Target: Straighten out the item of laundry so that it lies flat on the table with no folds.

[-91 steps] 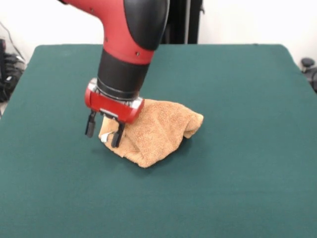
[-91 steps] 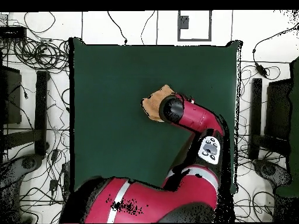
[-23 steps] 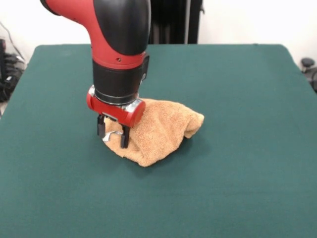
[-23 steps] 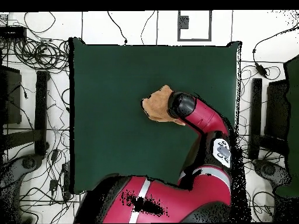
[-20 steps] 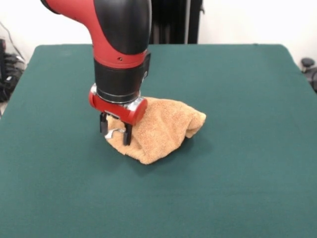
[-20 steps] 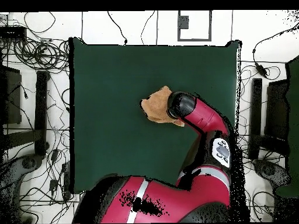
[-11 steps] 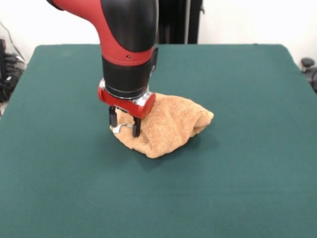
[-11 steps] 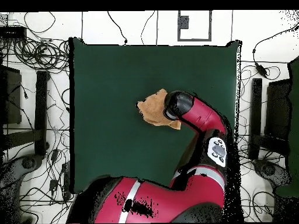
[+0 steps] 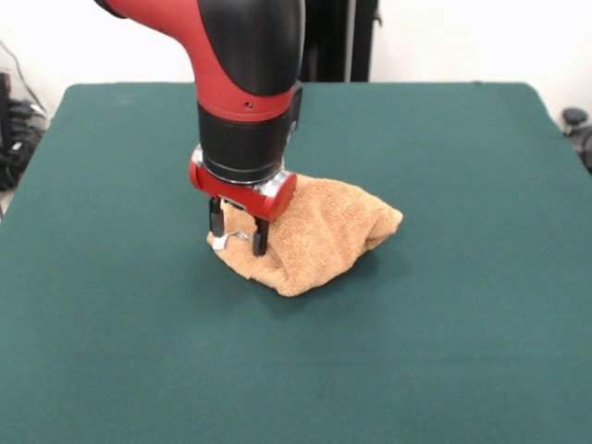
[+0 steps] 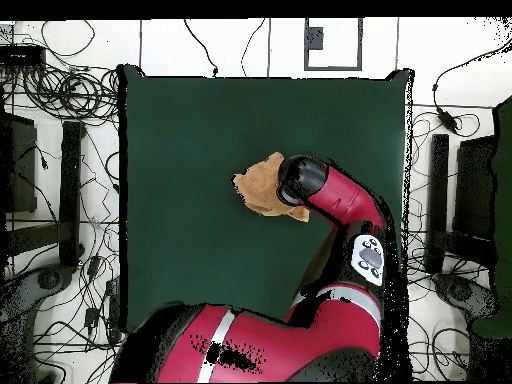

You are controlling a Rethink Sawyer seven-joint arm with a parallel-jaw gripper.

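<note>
The towel (image 9: pixel 319 236) is far from flat: it sits bunched in a folded mound near the middle of the table (image 9: pixel 444 351), so nearly all the straightening is left. The gripper (image 9: pixel 236 240) stands at the heap's left end in the front view, its fingers (image 9: pixel 260 240) spread wide around the towel's edge beside the small white tag (image 9: pixel 219 244); judging by that, no corner is gripped yet. Open green surface lies on every side, and the table's edges are well away, giving ample room to pull in any direction.
</note>
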